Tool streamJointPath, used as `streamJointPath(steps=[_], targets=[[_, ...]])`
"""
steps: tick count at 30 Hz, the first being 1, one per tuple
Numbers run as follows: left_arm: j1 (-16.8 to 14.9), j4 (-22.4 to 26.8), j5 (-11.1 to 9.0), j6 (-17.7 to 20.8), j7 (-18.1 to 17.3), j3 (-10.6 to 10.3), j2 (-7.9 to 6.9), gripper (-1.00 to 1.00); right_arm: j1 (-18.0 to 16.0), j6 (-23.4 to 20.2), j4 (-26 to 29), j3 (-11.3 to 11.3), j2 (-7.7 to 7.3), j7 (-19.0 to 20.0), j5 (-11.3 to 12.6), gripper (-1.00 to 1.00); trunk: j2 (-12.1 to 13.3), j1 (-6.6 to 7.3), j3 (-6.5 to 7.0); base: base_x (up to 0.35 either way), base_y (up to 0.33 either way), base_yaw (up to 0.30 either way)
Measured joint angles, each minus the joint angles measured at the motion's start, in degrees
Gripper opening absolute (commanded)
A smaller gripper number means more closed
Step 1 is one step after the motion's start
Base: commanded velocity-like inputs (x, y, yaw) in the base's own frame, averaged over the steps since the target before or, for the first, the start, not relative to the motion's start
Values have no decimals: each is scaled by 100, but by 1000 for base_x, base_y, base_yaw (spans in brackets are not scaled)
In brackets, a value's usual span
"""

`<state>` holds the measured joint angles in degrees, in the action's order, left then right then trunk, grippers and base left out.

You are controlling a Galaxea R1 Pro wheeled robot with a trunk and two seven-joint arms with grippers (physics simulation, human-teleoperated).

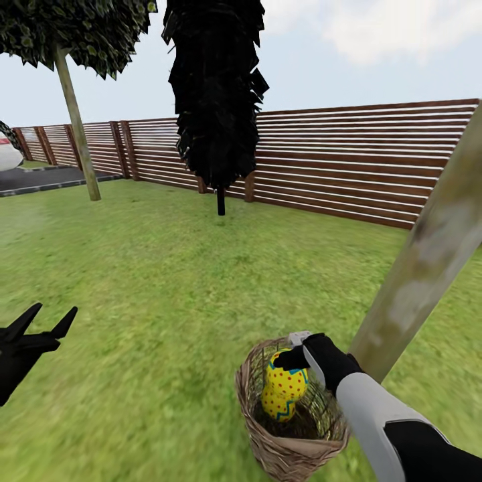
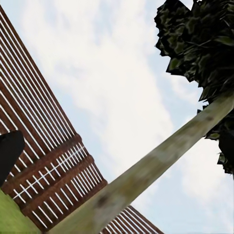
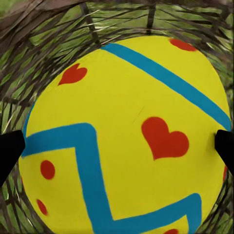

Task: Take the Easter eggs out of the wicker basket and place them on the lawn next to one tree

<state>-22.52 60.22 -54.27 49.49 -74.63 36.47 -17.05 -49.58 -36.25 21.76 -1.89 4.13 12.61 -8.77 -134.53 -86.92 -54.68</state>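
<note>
The wicker basket point(image 1: 288, 448) stands on the lawn point(image 1: 167, 288) at the foot of a pale mottled tree point(image 1: 422, 268). Two yellow Easter eggs show inside it, an upper egg point(image 1: 289, 380) and a lower egg point(image 1: 276, 406). My right gripper point(image 1: 298, 358) reaches into the basket from above, open, a fingertip point(image 3: 9, 151) on each side of the big yellow egg point(image 3: 122, 136). I cannot tell if the fingers touch it. My left gripper point(image 1: 52, 313) hangs open and empty over the grass at the left.
A black column-shaped tree point(image 1: 215, 94) stands ahead by the brown slat fence point(image 1: 348, 161). Another pale-trunked tree point(image 1: 77, 127) rises at the far left, near a paved strip point(image 1: 40, 177). The left wrist view looks up at a trunk point(image 2: 146, 170), fence and sky.
</note>
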Motion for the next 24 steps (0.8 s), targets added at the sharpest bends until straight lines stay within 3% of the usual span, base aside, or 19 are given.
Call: streamJointPath(steps=[2, 7, 12, 24], targets=[[0, -1, 1, 0, 7, -113, 0, 100, 1, -20, 43, -1, -31, 3, -6, -100, 80, 44, 36, 0, 0, 0], [-2, -1, 0, 0, 15, -128, 5, 100, 2, -33, 47, -1, -52, 3, 2, -100, 281, 154, 125, 0, 0, 0], [-2, 67, -9, 7, 397, -138, 59, 100, 2, -33, 47, -2, -52, 3, -1, -100, 482, 260, 215, -190, 0, 0], [-2, 94, -6, 8, 414, -141, 62, 100, -7, -34, 103, -6, -99, 111, -2, -100, 963, 526, 431, -39, 0, 0]])
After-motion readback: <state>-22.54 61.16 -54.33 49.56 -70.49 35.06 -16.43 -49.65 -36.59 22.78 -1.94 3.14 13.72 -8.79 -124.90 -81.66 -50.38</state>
